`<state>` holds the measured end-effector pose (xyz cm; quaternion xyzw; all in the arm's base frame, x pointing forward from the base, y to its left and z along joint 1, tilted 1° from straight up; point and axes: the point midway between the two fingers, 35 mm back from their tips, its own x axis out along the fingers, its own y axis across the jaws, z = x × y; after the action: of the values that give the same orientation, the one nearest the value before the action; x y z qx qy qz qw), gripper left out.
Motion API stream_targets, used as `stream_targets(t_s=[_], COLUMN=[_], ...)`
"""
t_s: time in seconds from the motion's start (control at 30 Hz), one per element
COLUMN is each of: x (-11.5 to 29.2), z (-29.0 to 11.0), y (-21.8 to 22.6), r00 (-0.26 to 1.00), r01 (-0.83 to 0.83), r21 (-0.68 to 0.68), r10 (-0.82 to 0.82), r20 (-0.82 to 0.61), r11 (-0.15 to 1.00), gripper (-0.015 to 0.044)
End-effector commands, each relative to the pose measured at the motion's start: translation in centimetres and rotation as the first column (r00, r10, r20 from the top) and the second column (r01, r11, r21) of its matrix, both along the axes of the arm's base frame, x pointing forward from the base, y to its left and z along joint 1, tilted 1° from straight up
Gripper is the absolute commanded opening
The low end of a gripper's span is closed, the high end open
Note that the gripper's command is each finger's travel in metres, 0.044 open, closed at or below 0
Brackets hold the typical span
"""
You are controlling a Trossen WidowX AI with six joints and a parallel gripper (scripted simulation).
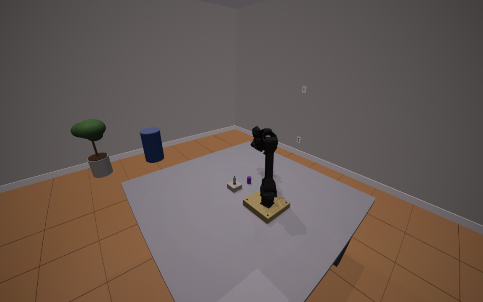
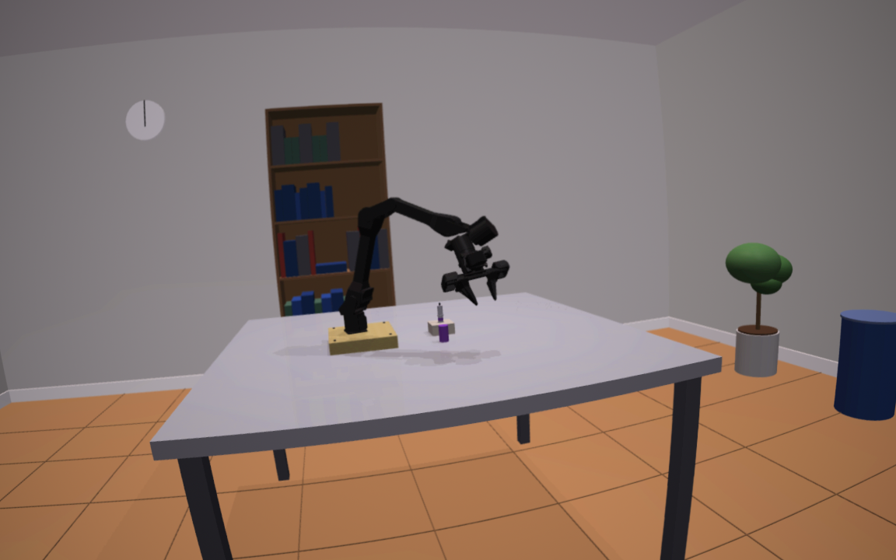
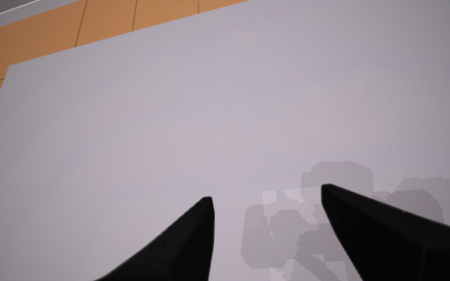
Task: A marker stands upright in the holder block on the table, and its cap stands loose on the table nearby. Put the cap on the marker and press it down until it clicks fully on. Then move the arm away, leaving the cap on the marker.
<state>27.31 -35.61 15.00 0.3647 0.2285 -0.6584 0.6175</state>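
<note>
Grey table (image 2: pixel 576 362) fills mid-frame; we hang our gripper (image 2: pixel 481 298) above it, fingers apart and holding nothing, while the purple cap (image 2: pixel 443 333) stands just before the marker (image 2: pixel 439 311) in its holder block (image 2: pixel 448 326).

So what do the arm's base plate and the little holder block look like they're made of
The square tan base plate looks like wood or fibreboard: matte, grainy, with dark corner dots, probably screws. The small pale square holder block looks like plain matte plastic or painted wood; too small to tell.

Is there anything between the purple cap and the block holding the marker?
Nothing. In the top view, only bare table separates the cap from the holder block.
</note>
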Motion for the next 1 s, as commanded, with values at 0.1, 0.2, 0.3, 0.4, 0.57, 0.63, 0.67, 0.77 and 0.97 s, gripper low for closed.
stream_targets(t_s=[0.1, 0.2, 0.3, 0.4, 0.57, 0.63, 0.67, 0.77, 0.97], x=[-0.1, -1.1, -2.3, -2.7, -2.7, -2.6, -2.6, -2.7, -2.7], z=[-2.7, -3.3, -3.5, -3.5, -3.5, -4.2, -5.2, -7.0, -8.0], y=[12.3, 17.1, 21.1, 21.5, 21.5, 21.4, 21.4, 21.3, 21.2], r00=[0.976, 0.958, 0.943, 0.940, 0.940, 0.940, 0.940, 0.940, 0.940], r01=[-0.194, -0.233, -0.245, -0.245, -0.245, -0.245, -0.245, -0.245, -0.245], r21=[0.367, 0.501, 0.608, 0.622, 0.622, 0.622, 0.622, 0.622, 0.622], r10=[0.218, 0.285, 0.332, 0.338, 0.338, 0.338, 0.338, 0.338, 0.338], r20=[-0.025, -0.029, -0.032, -0.033, -0.033, -0.033, -0.033, -0.033, -0.033], r11=[0.910, 0.834, 0.755, 0.743, 0.743, 0.744, 0.744, 0.744, 0.744], gripper=[0.0250, 0.0250, 0.0250, 0.0250, 0.0250, 0.0250, 0.0250, 0.0250, 0.0250])
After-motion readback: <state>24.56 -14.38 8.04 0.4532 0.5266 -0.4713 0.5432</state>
